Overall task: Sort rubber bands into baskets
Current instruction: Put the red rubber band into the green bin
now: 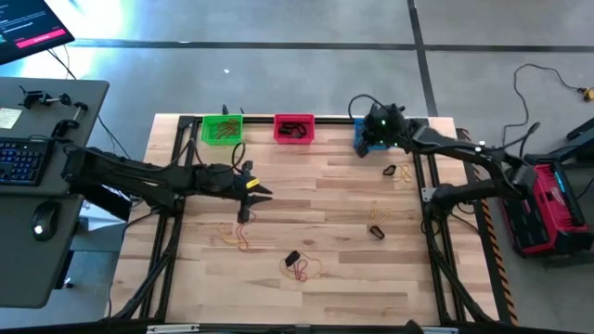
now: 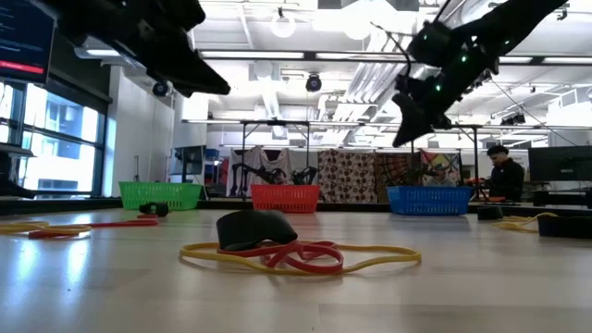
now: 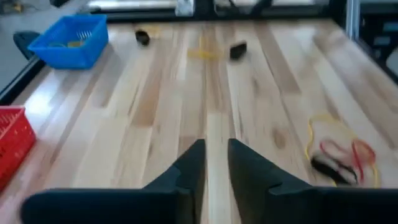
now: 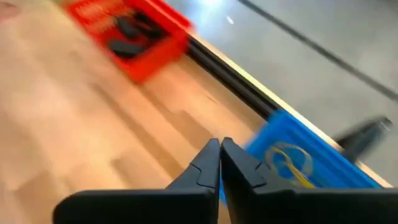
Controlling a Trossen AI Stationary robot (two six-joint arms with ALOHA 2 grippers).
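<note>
Rubber bands, thin tan loops (image 4: 291, 163), lie in the blue plastic basket (image 4: 317, 155); above it the right gripper (image 4: 220, 154) is closed, empty. Left gripper (image 3: 216, 163) hovers mid-table, slightly parted, empty.

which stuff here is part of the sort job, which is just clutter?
Job: green basket, red basket, blue basket, loose rubber bands on the table.
Clutter: keyboard, mouse, red case, floor cable.
</note>
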